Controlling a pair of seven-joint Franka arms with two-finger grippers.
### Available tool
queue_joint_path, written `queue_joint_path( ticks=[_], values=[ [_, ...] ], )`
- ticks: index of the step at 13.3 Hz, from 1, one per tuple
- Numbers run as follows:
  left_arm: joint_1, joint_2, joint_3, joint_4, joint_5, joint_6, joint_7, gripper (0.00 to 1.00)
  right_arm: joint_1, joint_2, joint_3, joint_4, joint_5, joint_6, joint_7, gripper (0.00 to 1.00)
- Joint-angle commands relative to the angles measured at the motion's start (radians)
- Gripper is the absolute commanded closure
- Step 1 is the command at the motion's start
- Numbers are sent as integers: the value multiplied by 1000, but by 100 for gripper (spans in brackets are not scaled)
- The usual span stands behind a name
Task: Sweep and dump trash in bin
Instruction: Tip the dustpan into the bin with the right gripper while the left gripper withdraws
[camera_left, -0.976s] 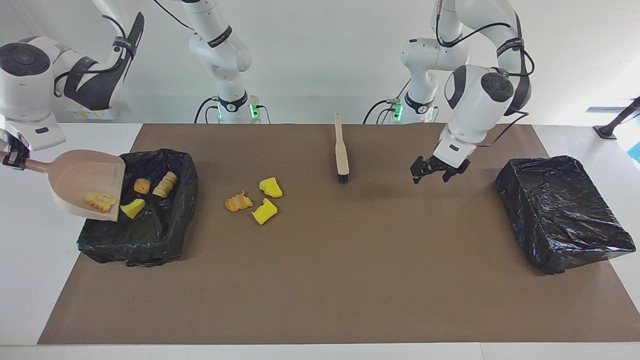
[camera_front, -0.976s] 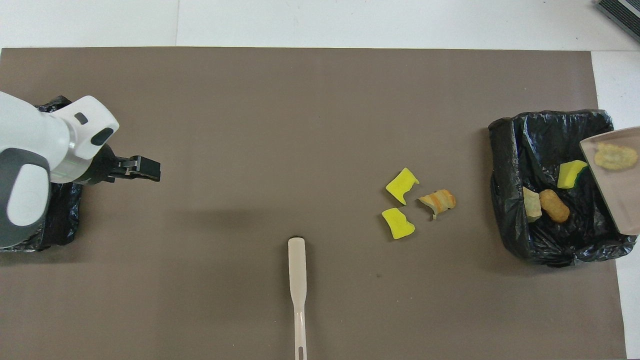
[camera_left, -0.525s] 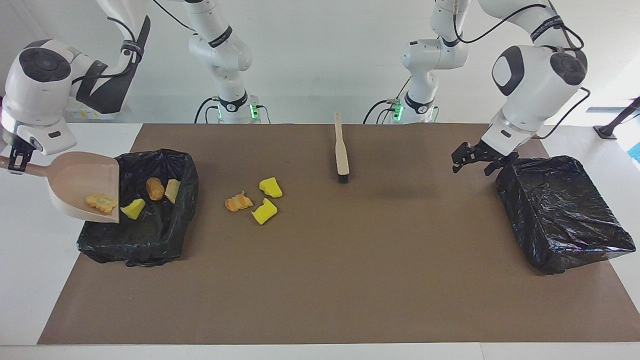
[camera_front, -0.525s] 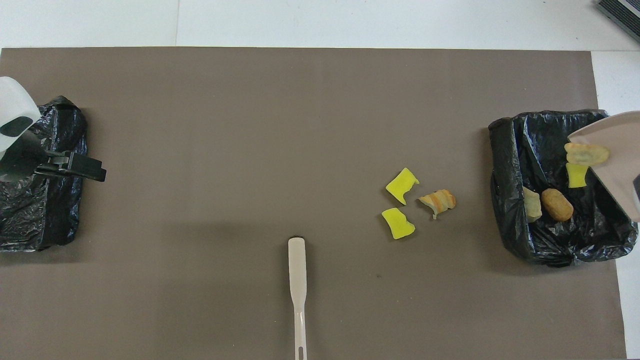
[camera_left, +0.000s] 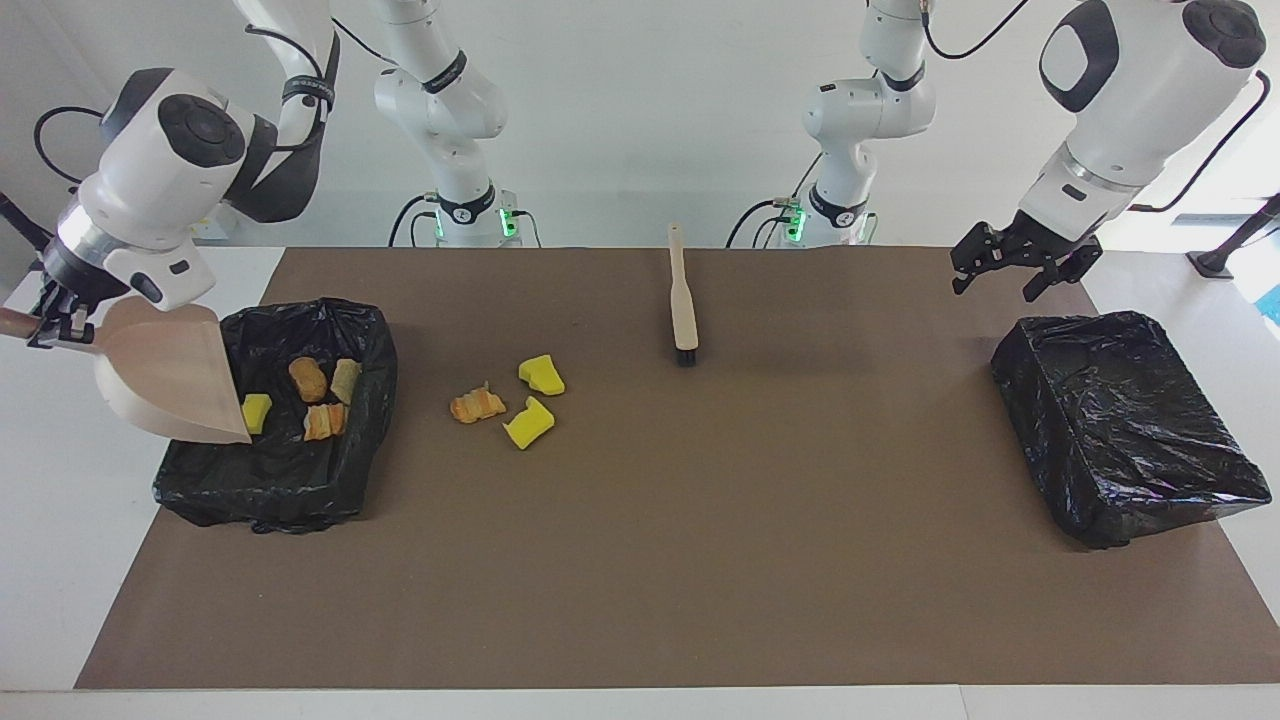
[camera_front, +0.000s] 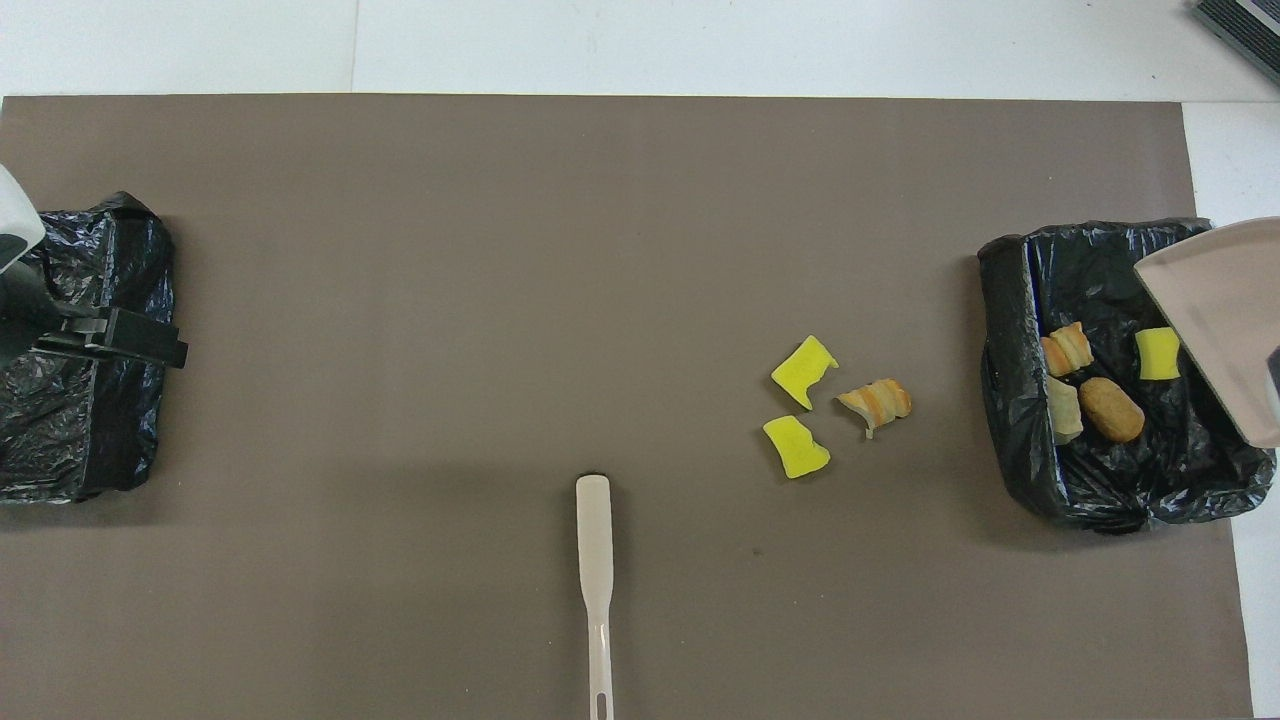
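My right fingers (camera_left: 45, 325) clamp the tilted dustpan (camera_left: 165, 370) over the bin (camera_left: 375, 340) holding four trash pieces (camera_left: 322, 420); my left fingers (camera_left: 1005, 265) hang apart.

A beige dustpan (camera_left: 165, 375) is held tilted by the right gripper (camera_left: 52, 322) over a black-lined bin (camera_left: 340, 490), where four trash pieces (camera_left: 310, 400) are seen. The left gripper (camera_left: 1010, 262) is raised, jaws apart.

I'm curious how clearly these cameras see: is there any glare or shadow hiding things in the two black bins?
Facing view: the empty bin at the left arm's end shows shiny highlights on its crinkled black liner; the trash bin is dark inside, yet its four pieces stand out. Overhead view: a soft shadow lies on the mat; the dustpan covers part of that bin.
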Motion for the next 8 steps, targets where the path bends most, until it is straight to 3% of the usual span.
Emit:
queue_joint_path(
  ticks=[1,6,8],
  values=[
    [-114,-14,89,15,22,-22,-42,0,-3,-22,9,76,197,-140,81,100],
    [-125,-37,107,-5,24,-19,-34,0,52,-50,35,98,399,-396,515,100],
    [-125,-37,107,-6,24,-15,-34,0,112,-62,63,95,484,-493,787,100]
  ],
)
